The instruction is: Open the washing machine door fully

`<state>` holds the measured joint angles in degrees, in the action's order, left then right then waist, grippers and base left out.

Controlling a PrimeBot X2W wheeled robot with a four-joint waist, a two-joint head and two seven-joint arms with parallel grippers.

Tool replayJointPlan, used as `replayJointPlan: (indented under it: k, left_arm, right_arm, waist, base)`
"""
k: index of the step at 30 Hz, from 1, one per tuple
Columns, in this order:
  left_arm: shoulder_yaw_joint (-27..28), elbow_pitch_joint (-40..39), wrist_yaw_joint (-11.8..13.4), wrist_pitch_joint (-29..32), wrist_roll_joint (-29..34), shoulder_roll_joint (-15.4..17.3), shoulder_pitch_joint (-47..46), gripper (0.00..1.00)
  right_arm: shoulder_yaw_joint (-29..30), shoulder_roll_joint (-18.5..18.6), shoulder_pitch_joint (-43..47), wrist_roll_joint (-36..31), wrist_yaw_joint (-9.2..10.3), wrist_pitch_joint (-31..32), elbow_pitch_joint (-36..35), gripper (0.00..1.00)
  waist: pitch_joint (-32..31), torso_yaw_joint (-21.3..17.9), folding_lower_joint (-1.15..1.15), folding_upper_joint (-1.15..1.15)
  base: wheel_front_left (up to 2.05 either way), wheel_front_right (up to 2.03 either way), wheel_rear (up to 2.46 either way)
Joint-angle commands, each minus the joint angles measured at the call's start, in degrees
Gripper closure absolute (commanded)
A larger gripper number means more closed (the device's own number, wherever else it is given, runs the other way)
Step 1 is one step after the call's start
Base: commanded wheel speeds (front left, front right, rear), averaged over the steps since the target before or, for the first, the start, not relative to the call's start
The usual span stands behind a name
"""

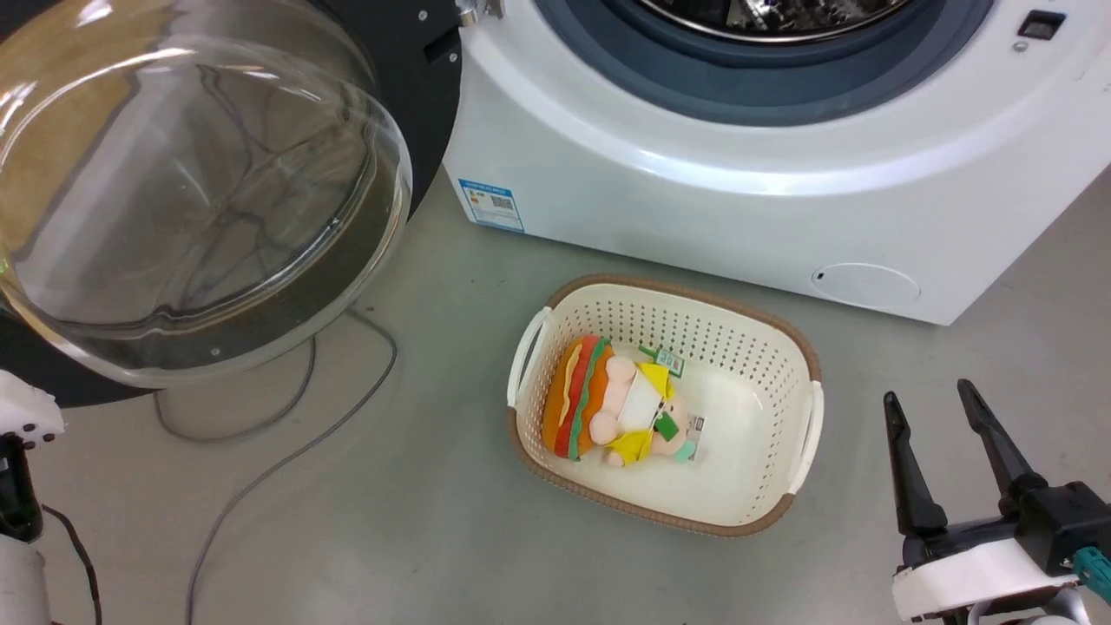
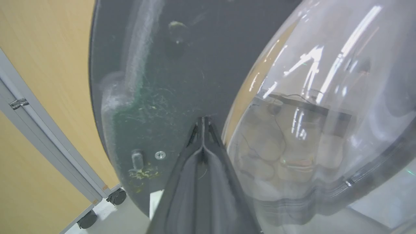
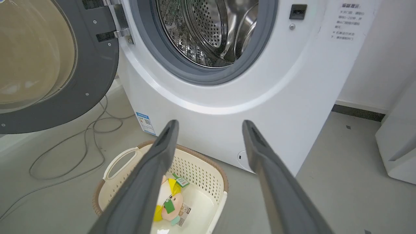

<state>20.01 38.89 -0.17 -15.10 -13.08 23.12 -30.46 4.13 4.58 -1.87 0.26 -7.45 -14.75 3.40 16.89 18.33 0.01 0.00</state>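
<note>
Grey floor [image 1: 434, 503], white washer [image 1: 694, 174]. Large round glossy black washing machine door [image 1: 200, 191] stands wide open, left of the steel drum [image 3: 208, 29]. The left gripper [image 2: 203, 121] has fingers pressed together, tips at the door's inner face (beside the glass bowl). The right gripper [image 1: 929, 392] is low, fingers spread, empty, pointing forward.

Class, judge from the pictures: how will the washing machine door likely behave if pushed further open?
The door should swing rigidly about its metal hinge, not flex. Its glossy glass bowl looks slippery, so the shut left gripper may skid off it. Thick glass suggests weight.
</note>
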Motion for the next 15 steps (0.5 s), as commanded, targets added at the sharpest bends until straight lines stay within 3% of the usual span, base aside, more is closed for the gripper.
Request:
replayJointPlan:
  k: [1, 5, 15]
  left_arm:
    - [0.31, 0.47, -0.11, 0.10, 0.56, 0.55, -0.63, 1.00]
    - [1.48, -0.11, -0.47, 0.10, 0.38, -0.09, 0.41, 1.00]
    - [2.49, -10.70, -3.28, 0.10, 2.57, -3.43, 6.99, 1.00]
  right_arm:
    - [0.08, -0.18, -0.54, -0.52, -0.03, -0.25, 0.14, 0.00]
    - [0.37, -0.59, 0.18, -0.38, -0.03, -0.25, 0.33, 0.00]
    - [1.23, -1.44, 2.71, -0.06, -0.03, -0.25, 0.31, 0.00]
  waist:
    - [-0.65, -0.23, -0.01, 0.00]
    - [-2.63, -0.52, -0.01, 0.00]
    - [-9.02, -1.21, -0.01, 0.00]
  base:
    - [0.00, 0.00, 0.00]
    - [0.00, 0.00, 0.00]
    - [0.00, 0.00, 0.00]
